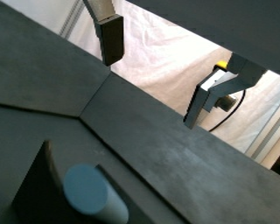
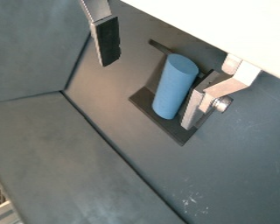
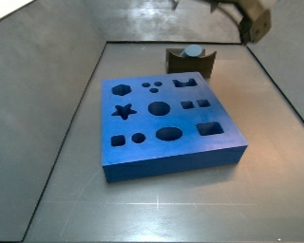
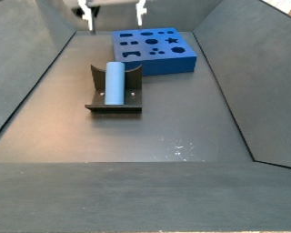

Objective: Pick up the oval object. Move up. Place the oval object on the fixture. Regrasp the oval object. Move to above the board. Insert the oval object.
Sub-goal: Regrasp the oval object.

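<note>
A dark grey floor (image 4: 173, 136) with sloped grey walls carries everything. The biggest thing on it is the board (image 3: 167, 119), a thick bright blue square slab with star, hexagon, round, square and oval holes cut in its top; in a side view it sits near the far end of the floor (image 4: 155, 50), toward the right wall. Just beside the board, but not touching it, stands the fixture (image 4: 114, 98), a dark bracket on a flat base plate, seen from the other side as a small dark block with a notch in its top (image 3: 190, 65). The oval object (image 4: 114, 80), a smooth pale blue peg, lies in the fixture, leaning back against the bracket; both wrist views show it resting there (image 2: 171, 86), with its rounded end showing (image 1: 88, 191). The gripper (image 4: 113, 11) hangs above the far end of the floor, well clear of the peg, its jaws spread wide and holding nothing. In a wrist view one flat silver finger with a dark pad (image 2: 106, 39) shows apart from the other (image 2: 206, 98), the peg between them farther below.
</note>
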Available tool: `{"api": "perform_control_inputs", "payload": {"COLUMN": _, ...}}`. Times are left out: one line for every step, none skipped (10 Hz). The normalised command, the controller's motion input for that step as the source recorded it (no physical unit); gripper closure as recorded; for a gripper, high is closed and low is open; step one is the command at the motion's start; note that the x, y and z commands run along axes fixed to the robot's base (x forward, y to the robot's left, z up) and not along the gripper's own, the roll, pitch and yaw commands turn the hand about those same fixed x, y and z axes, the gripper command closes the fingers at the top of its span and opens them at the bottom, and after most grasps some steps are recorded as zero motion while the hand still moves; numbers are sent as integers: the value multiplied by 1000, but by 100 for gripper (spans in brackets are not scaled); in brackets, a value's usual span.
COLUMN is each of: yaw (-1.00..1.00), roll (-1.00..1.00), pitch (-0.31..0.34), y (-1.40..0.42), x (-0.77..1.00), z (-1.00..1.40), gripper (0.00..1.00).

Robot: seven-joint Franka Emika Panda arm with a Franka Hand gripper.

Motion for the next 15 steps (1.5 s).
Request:
{"api": "perform_control_inputs", "payload": {"yaw": 143, "roll": 101, "pitch": -17, "y": 40, "x": 89, "z": -1000, "gripper": 0}}
{"api": "perform_control_inputs", "payload": {"yaw": 124, "roll": 95, "pitch": -34, "y": 35, "x": 98, "z": -1000, "gripper": 0}}
{"api": "perform_control_inputs", "payload": {"yaw": 107, "roll": 90, "pitch": -47, "y": 29, "x": 105, "z": -1000, "gripper": 0}}
{"api": "perform_control_inputs", "payload": {"yaw": 81, "roll": 82, "pitch": -59, "y": 22, "x": 116, "z": -1000, "gripper": 0}}
{"api": "perform_control_inputs", "payload": {"yaw": 63, "roll": 77, "pitch": -64, "y": 16, "x": 124, "z": -1000, "gripper": 0}}
{"api": "perform_control_inputs", "payload": {"yaw": 46, "roll": 74, "pitch": -65, "y": 11, "x": 128, "z": -1000, "gripper": 0}}
{"api": "perform_control_inputs", "payload": {"yaw": 32, "roll": 71, "pitch": -58, "y": 5, "x": 114, "z": -862, "gripper": 0}}
{"api": "perform_control_inputs", "payload": {"yaw": 17, "roll": 69, "pitch": -46, "y": -3, "x": 93, "z": -668, "gripper": 0}}
{"api": "perform_control_inputs", "payload": {"yaw": 8, "roll": 66, "pitch": -39, "y": -6, "x": 84, "z": -523, "gripper": 0}}
{"api": "perform_control_inputs", "payload": {"yaw": 8, "roll": 63, "pitch": -34, "y": -8, "x": 79, "z": -428, "gripper": 0}}
{"api": "perform_control_inputs", "payload": {"yaw": 12, "roll": 49, "pitch": -12, "y": -14, "x": 64, "z": -211, "gripper": 0}}
{"api": "perform_control_inputs", "payload": {"yaw": 8, "roll": 50, "pitch": -8, "y": -24, "x": 31, "z": -173, "gripper": 0}}
{"api": "perform_control_inputs", "payload": {"yaw": 8, "roll": 49, "pitch": -11, "y": -21, "x": 30, "z": -174, "gripper": 0}}
{"api": "perform_control_inputs", "payload": {"yaw": 8, "roll": 49, "pitch": -11, "y": -21, "x": 30, "z": -175, "gripper": 0}}
{"api": "perform_control_inputs", "payload": {"yaw": 7, "roll": 49, "pitch": -11, "y": -22, "x": 30, "z": -175, "gripper": 0}}
